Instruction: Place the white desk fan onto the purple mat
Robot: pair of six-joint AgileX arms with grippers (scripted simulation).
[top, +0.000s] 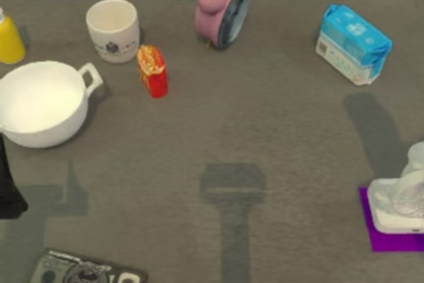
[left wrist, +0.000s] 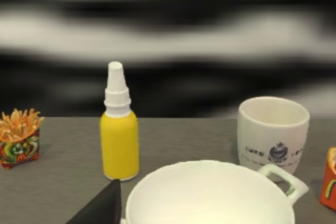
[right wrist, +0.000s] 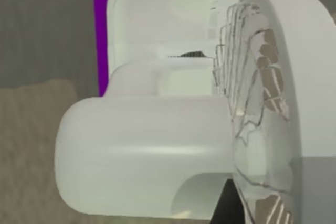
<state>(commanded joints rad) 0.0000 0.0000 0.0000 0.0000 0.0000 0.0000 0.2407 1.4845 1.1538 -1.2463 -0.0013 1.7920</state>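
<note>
Already the white desk fan [top: 402, 200] stands on the purple mat [top: 371, 240] directly beneath the right pincer, whose grip I cannot tell.

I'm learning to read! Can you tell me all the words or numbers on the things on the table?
No text here can be read.
White mug: dark crest and lettering, too blurred to read.
Blue packet: white label, print too small.
Red fries box: colourful picture, no clear words.
Pink alarm clock: the dial's numbers cannot be made out.
Dark item at the table's near edge: markings blurred.
</note>
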